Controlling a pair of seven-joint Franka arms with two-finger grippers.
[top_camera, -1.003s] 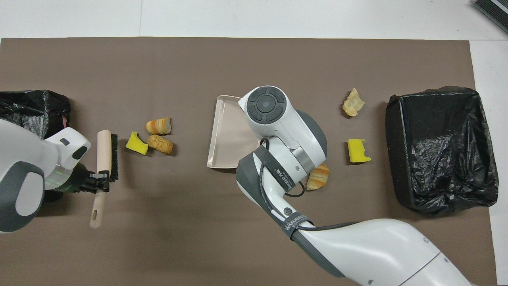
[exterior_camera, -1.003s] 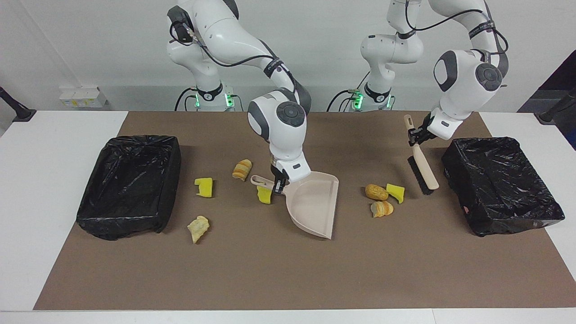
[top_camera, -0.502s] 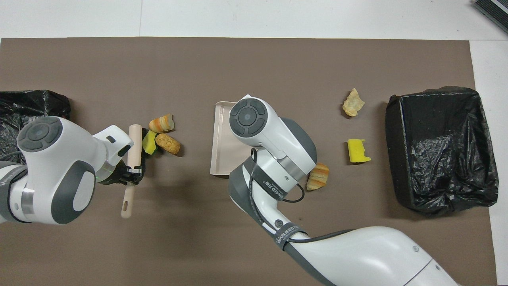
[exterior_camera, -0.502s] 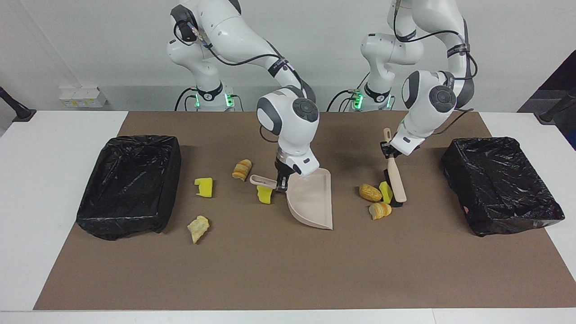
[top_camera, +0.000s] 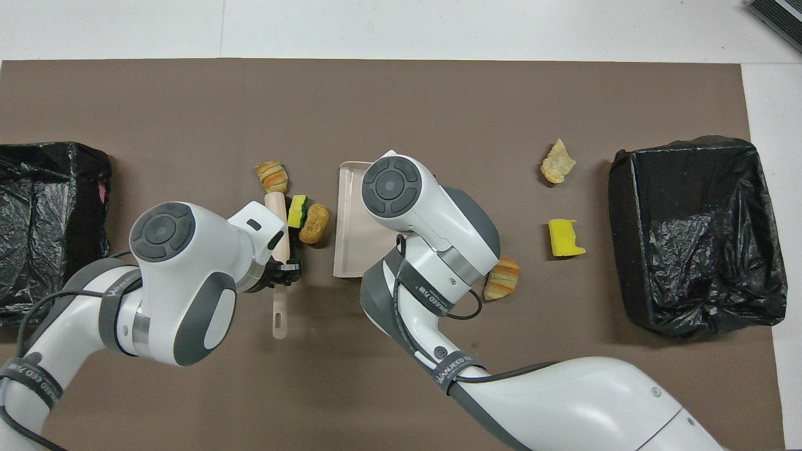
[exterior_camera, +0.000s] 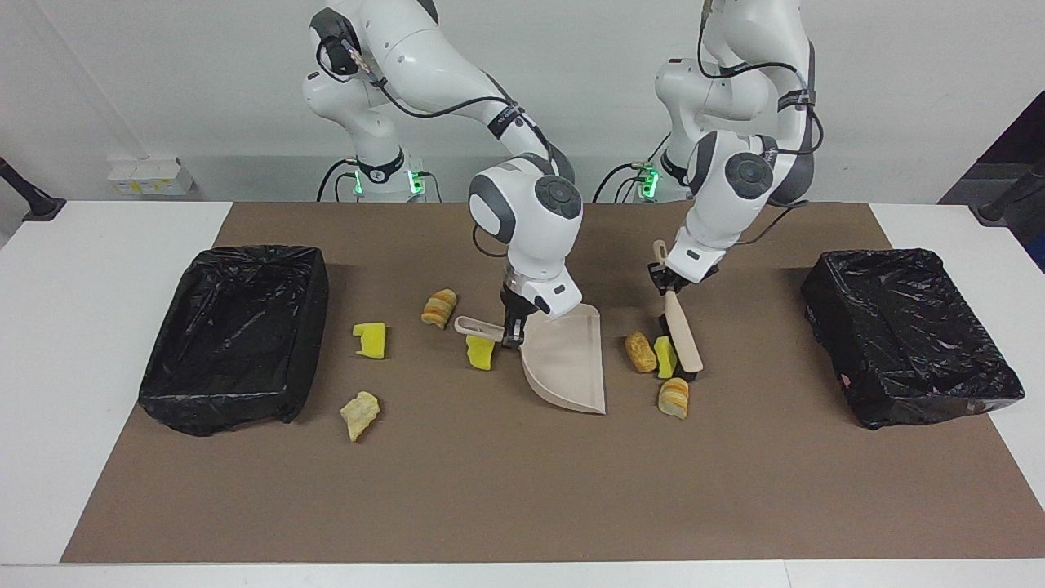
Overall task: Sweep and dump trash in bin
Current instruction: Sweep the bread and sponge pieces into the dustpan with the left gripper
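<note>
- Since a second ago the left gripper (exterior_camera: 668, 282) has carried the brush (exterior_camera: 682, 339) in from near the bin at its own end of the table toward the dustpan (exterior_camera: 567, 363), pushing three scraps along; the dustpan itself has turned a little and its mouth now faces them.
- Going left to right in the facing view, with the dustpan as the landmark: the open black-lined bin (exterior_camera: 237, 335) sits well apart from it, toward the right arm's end of the table.
- Between that bin and the dustpan lie a yellow wedge (exterior_camera: 370, 340), a tan lump (exterior_camera: 359, 412), an orange-striped roll (exterior_camera: 439, 308) and a second yellow wedge (exterior_camera: 479, 353), that last one just beside the dustpan's handle.
- The right gripper (exterior_camera: 510, 331) is clamped on the dustpan's handle and holds the pan with its edge down on the mat.
- Just beside the dustpan's mouth, toward the left arm's end, sit a brown lump (exterior_camera: 641, 351), a yellow-green wedge (exterior_camera: 665, 357) touching the bristles, and a striped roll (exterior_camera: 674, 398) that has slipped out of the brush's line.
- The left gripper is closed around the brush's handle, bristles down on the mat.
- The other bin (exterior_camera: 910, 335) stands well apart from the dustpan, at the left arm's end.
- By my reckoning the job is barely begun: nothing is in the pan yet, all seven scraps remain on the mat, and no dumping has happened.
</note>
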